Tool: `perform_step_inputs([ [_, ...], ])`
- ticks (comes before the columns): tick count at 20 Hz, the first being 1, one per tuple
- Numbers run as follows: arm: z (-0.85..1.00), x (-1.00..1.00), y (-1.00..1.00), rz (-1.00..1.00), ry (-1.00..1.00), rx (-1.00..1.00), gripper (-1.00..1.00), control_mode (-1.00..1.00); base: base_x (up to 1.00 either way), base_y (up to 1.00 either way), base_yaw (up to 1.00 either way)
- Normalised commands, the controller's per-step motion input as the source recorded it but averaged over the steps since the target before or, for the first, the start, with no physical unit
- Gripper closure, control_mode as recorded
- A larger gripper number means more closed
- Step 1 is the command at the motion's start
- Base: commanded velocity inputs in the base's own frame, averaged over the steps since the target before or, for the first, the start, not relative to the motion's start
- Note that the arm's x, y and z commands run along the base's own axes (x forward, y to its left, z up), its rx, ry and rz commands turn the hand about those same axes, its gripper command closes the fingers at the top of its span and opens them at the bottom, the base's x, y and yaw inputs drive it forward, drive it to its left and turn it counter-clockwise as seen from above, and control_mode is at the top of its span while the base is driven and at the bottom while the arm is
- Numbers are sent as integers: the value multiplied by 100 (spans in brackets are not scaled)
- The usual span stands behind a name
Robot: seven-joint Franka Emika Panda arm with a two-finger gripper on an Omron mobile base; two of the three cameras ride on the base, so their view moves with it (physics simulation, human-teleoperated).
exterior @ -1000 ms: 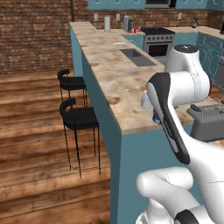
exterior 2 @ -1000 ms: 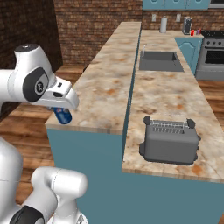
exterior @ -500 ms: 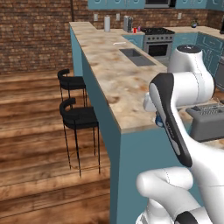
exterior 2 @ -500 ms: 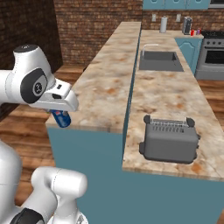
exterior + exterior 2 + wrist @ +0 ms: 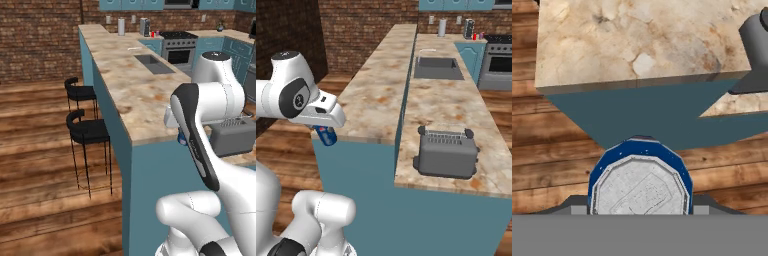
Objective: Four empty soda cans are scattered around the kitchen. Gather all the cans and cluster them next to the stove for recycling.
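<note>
held a blue can (image 5: 325,135) in the end effector (image 5: 326,131), jaws closed on its sides, silver end (image 5: 640,187) facing the hand camera. hung just off the near end of the long stone surface (image 5: 376,95), over the teal side panel (image 5: 356,170) and the wooden floor (image 5: 45,200), the can tilted in the right base view. showed as a sliver of blue (image 5: 182,138) behind the white arm in the left base view, level with the surface edge.

sat a grey toaster (image 5: 446,151) on the lower inner surface (image 5: 441,100), near its close end, well apart from the held can. lay a sink (image 5: 438,68) further along the same surface. stood the stove (image 5: 176,44) at the far end of the kitchen, steel with a dark top, far from the end effector. stood small red and purple cans (image 5: 477,36) on the back surface just beside the stove, near a tall white roll (image 5: 442,27) and a dark appliance (image 5: 468,28). stood two black stools (image 5: 85,127) along the outer side of the surface, on the wooden floor, brick wall (image 5: 40,35) behind.
</note>
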Motion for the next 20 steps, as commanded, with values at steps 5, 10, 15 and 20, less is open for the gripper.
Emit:
perform_step_inputs([
  [5,0,0,0,0,0,0,100,100,-39,-55,0],
  [10,0,0,0,0,0,0,100,100,-13,-69,5],
  [15,0,0,0,0,0,0,100,100,0,-72,8],
  [20,0,0,0,0,0,0,100,100,0,-76,10],
])
